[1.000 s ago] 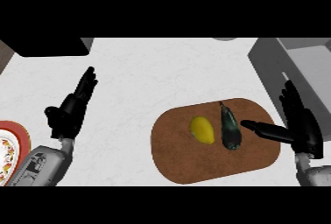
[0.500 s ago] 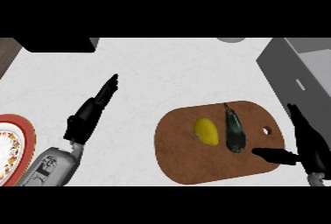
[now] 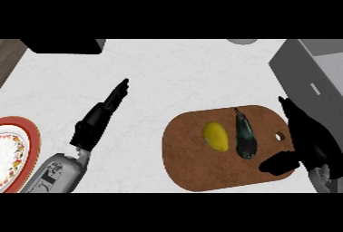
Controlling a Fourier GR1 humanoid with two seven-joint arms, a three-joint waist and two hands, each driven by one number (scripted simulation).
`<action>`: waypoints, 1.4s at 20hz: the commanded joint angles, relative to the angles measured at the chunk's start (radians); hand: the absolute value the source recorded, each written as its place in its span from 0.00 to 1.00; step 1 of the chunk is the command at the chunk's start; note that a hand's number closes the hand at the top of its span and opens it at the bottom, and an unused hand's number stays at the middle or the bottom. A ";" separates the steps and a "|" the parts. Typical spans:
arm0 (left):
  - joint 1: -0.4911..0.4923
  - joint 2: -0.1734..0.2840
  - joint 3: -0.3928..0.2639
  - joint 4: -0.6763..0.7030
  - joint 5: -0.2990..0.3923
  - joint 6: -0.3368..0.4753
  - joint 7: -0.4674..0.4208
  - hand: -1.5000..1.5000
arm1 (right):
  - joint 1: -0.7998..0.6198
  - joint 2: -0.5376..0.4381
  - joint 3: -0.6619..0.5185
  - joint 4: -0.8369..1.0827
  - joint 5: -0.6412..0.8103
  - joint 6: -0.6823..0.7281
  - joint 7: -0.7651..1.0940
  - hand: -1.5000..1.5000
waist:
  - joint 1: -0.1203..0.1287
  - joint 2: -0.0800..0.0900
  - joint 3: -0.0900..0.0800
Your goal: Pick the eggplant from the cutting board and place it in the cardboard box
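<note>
A dark green eggplant [image 3: 245,136] lies lengthwise on the brown wooden cutting board [image 3: 194,163], right of a yellow lemon [image 3: 215,136]. My right hand [image 3: 309,140] hovers open over the board's right edge, fingers pointing away and its thumb reaching left toward the eggplant's near end without touching it. At the left, my left hand [image 3: 100,115] is open above the white counter, fingers straight and pointing up and to the right. A grey box [image 3: 315,68] stands at the upper right, cut off by the view's edge.
A plate [image 3: 17,152] with an orange rim and patterned middle sits at the left edge. A dark appliance [image 3: 64,45] is at the top left, and a small grey round object [image 3: 242,41] shows at the top.
My right hand has stayed at the board's right edge, near the eggplant. The left hand has turned edge-on, pointing up and to the right. The view has shifted, so the board now sits lower and further right.
</note>
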 commanded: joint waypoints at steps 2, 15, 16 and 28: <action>0.021 -0.009 -0.021 -0.009 -0.022 -0.002 -0.011 0.50 | -0.157 0.064 -0.032 -0.087 -0.161 0.190 0.359 0.00 | 0.016 0.005 0.003; 0.017 -0.026 0.001 -0.040 -0.021 -0.013 0.033 0.50 | -0.321 0.250 -0.029 0.210 -0.167 0.161 0.375 0.00 | 0.006 0.008 0.007; 0.014 -0.034 0.016 -0.014 -0.022 -0.006 0.006 0.50 | -0.277 0.238 -0.006 0.181 -0.157 0.163 0.375 0.00 | -0.009 0.006 0.007; 0.038 -0.025 0.052 -0.014 -0.039 -0.040 -0.006 0.50 | -0.264 0.300 -0.040 0.255 -0.096 0.185 0.358 0.00 | -0.012 0.007 0.009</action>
